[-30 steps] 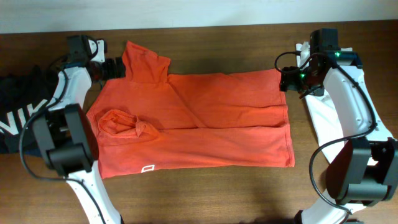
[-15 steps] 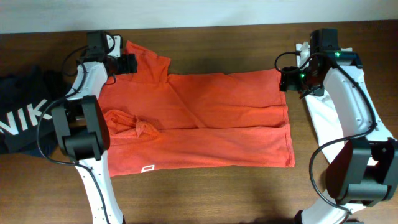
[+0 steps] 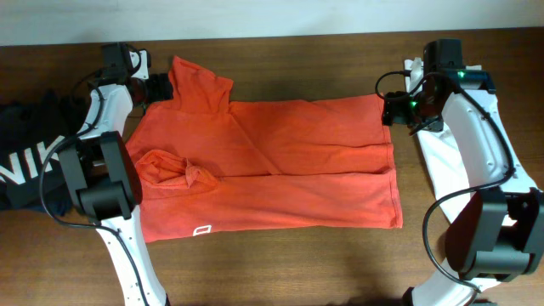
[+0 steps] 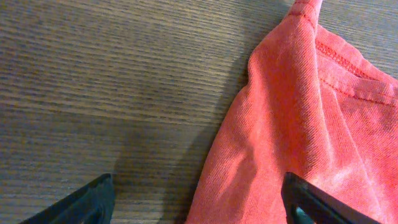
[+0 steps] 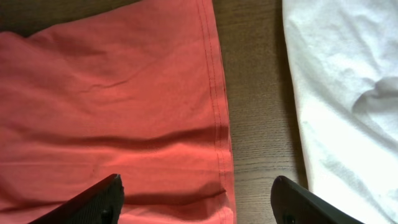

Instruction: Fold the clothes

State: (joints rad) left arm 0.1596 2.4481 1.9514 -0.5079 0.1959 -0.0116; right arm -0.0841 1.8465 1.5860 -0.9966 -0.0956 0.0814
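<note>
1. a dark wooden counter (image 3: 280, 263) below a pale wall (image 3: 272, 17) carries the orange shirt (image 3: 289, 170), spread flat across its middle, with one sleeve (image 3: 166, 168) bunched up on the shirt's left part.
2. the left end effector (image 3: 158, 87) sits at the shirt's far left corner, spread wide and empty. its wrist view shows the shirt's edge between the fingers, with bare wood beside it.
3. the right end effector (image 3: 393, 110) hovers at the shirt's far right corner, also wide and holding nothing, with the side hem running between its fingers.
4. risk: closing slightly off the edge would catch wood or a sliver of hem, so the corner would slip on lifting.
5. risk: a white garment (image 3: 442, 161) lies just right of the shirt and a dark garment (image 3: 25, 153) lies to its left. a stray grasp could snag either.
6. risk: uneven grips would drag the shirt askew, and the bunched sleeve would be folded in as a lump.
</note>
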